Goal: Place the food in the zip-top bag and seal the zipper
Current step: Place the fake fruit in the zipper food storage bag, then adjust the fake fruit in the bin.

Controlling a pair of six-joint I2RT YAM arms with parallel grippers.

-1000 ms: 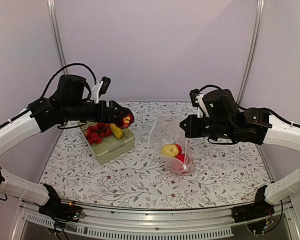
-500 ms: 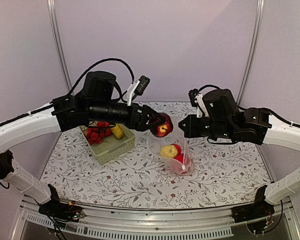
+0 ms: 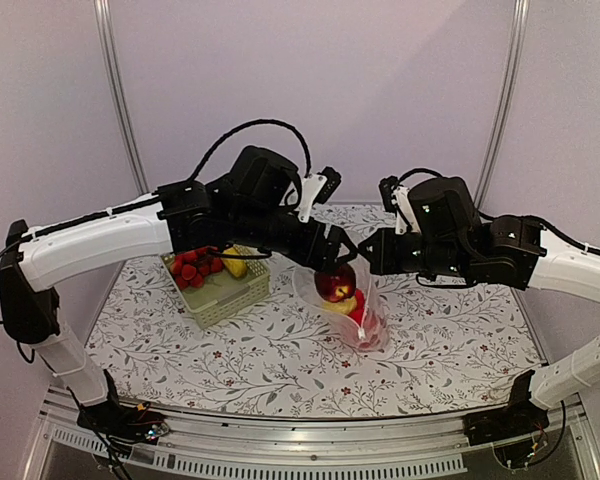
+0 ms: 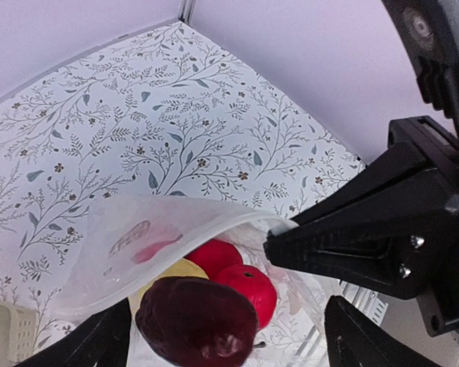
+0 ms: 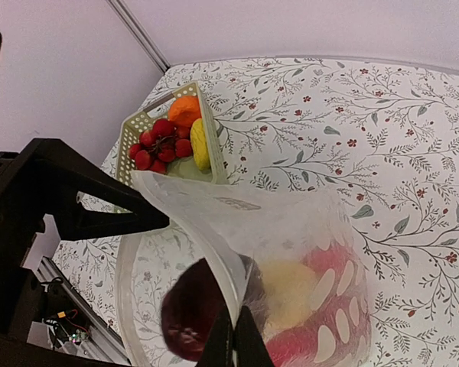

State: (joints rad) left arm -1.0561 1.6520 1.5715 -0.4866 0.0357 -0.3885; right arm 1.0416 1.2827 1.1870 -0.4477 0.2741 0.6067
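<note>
The food (image 4: 249,294) was split between two containers on the table (image 3: 280,370).

**Far left:** one pale green basket (image 3: 232,298) held one cluster of small red berries (image 5: 159,141), one orange fruit (image 5: 185,109) and one long yellow fruit (image 5: 201,143).

**Centre:** the left jaws were spread wider than the one dark maroon fruit (image 4: 195,321) between them. In the left wrist view a gap showed on at least one side, so the fruit appeared released. It sat in the mouth of the one zip-top bag (image 5: 291,222), above two red fruits (image 4: 214,256) and one pale yellow fruit (image 4: 164,275) already inside.

**Right:** the right jaws were clenched on the zipper (image 4: 206,208) and held the mouth up and open from a single point.

**Hazards, as judged from this arrangement:**
- The maroon fruit could lodge on the pile near the rim and roll out, because the bag was propped at one point only.
- The left fingers could snag the thin film on leaving and drag the mouth shut or tip the bag.
- Fruit stacked high under the strip could keep the zipper from pressing closed along its whole length.
</note>
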